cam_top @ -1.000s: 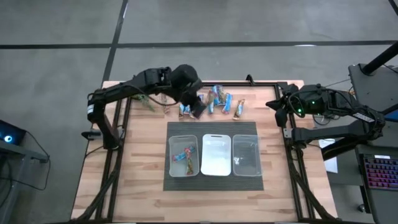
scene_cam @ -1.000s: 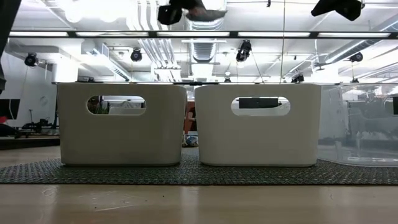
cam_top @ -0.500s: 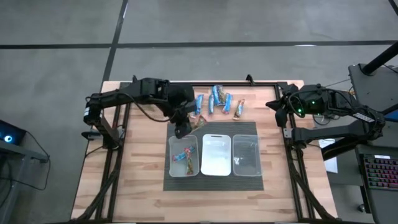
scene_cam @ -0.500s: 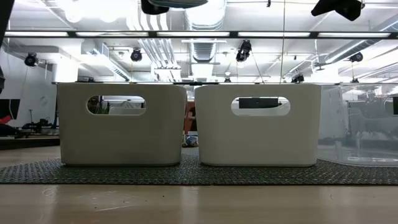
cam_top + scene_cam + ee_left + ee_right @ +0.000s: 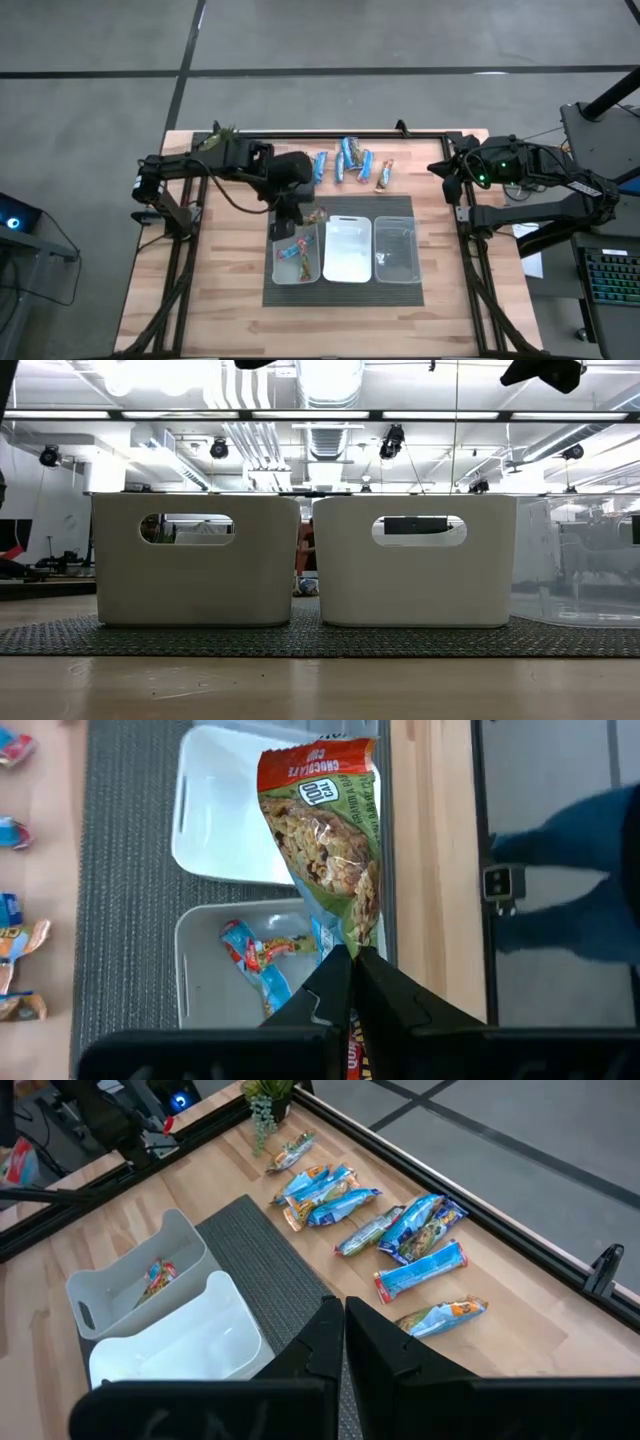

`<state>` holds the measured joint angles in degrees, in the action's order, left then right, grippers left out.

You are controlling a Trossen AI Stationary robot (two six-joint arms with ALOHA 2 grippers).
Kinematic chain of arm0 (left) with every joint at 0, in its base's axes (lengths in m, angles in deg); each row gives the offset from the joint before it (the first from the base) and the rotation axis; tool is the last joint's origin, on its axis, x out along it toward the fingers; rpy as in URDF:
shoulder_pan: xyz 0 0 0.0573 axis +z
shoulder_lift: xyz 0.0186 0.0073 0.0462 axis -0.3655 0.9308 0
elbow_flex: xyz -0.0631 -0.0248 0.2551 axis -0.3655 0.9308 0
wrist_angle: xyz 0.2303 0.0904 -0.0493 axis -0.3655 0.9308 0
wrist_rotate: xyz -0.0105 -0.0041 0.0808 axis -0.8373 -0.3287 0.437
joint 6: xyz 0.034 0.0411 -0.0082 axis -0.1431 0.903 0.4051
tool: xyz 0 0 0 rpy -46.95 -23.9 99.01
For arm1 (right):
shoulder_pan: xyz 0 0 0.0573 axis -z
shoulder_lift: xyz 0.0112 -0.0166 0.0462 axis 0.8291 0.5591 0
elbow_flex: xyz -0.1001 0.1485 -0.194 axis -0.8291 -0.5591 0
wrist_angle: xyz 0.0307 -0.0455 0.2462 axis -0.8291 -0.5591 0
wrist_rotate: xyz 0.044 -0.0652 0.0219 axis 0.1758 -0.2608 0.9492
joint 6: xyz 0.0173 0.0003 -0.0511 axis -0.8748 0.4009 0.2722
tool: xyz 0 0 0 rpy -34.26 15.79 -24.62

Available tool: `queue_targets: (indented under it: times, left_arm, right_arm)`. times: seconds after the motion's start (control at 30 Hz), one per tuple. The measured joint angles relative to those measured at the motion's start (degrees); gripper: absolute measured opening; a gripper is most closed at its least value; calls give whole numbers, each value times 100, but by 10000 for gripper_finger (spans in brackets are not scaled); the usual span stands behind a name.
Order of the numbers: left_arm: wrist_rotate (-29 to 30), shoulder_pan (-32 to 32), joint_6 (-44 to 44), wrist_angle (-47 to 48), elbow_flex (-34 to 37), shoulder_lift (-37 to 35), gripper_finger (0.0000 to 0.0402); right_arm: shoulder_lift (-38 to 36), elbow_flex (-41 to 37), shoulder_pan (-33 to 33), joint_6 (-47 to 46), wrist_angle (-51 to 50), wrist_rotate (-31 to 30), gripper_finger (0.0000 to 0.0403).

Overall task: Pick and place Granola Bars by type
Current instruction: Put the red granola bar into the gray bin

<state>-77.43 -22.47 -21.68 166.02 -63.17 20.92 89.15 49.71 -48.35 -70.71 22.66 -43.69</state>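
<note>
Just left of centre in the high view, the left gripper (image 5: 291, 213) sat at the top edge of the left bin (image 5: 277, 262), jaws pinched on a granola bar (image 5: 328, 840). The left wrist view showed it best: a green-and-red wrapper hanging from the closed fingertips, with the left bin under it and the middle bin (image 5: 200, 820) just beside. One blue-and-red and one green-and-red wrapped bar (image 5: 294, 250) were already lying in that left bin, so my guess was this was the carry-and-drop step, most of the way there.

The rest of the bars (image 5: 350, 163) were lined up in a loose row above the mat (image 5: 340, 203), near the top middle of the frame, well apart from the bins. The right bin (image 5: 395, 250) was empty.

The right gripper (image 5: 447, 167) was parked at the right edge of the table, fingers pressed together, holding nothing.

Next move, I'd say: pick the left bin for that wrapper type, since it matches the green-and-red one below, line up over it, then let go.
</note>
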Motion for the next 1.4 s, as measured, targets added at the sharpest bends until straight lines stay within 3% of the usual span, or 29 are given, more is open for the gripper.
queue_targets:
  times: [0.27,0.5,0.77,1.07,1.2,1.4]
  left_arm:
    - [-32,-125,-39,-23,960,0,0]
    - [-74,-122,-388,-702,2207,2,0]
    - [-318,-120,-1494,-1575,3288,2,0]
    - [-333,-120,-2359,-1950,3429,2,0]
    - [-324,-107,-3796,-1949,3429,2,0]
    - [-45,-124,-5151,-1951,3429,2,0]
  right_arm:
    - [74,2,0,0,-2,11,8]
    - [137,2,0,-53,-13,11,8]
    - [153,2,0,-114,-28,11,8]
    - [153,2,0,-111,-45,9,8]
    - [150,2,0,-111,-46,15,8]
    - [150,2,0,-87,-46,19,8]
